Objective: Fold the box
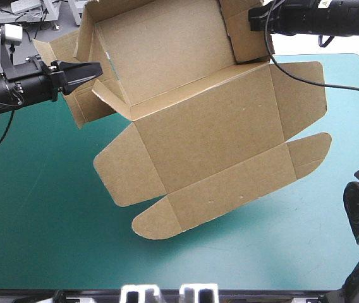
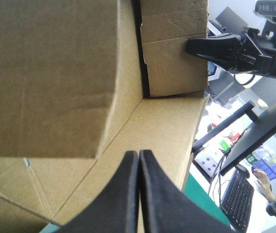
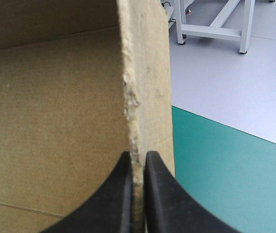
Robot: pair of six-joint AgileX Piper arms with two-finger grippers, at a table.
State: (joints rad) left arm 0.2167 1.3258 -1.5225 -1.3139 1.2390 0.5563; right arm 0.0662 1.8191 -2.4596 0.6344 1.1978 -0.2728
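Holding the brown box (image 1: 211, 139) aloft over the teal-green bench (image 1: 53, 240).
Seen from above, the box hangs tilted over the bench's middle and toward 12 o'clock, its tray walls partly raised and its lid panel and rounded flaps spreading toward 6 o'clock. The left end effector (image 1: 94, 68), at 10 o'clock, is closed and empty beside a side wall. The right end effector (image 1: 253, 19), at 1 o'clock, pinches a board edge between its black fingers (image 3: 123, 194).

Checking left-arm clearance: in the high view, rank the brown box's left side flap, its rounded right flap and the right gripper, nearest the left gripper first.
1. Brown cardboard box's left side flap, at the left gripper.
2. Right gripper, at the box's far right corner.
3. Rounded right flap, at the box's low right end.
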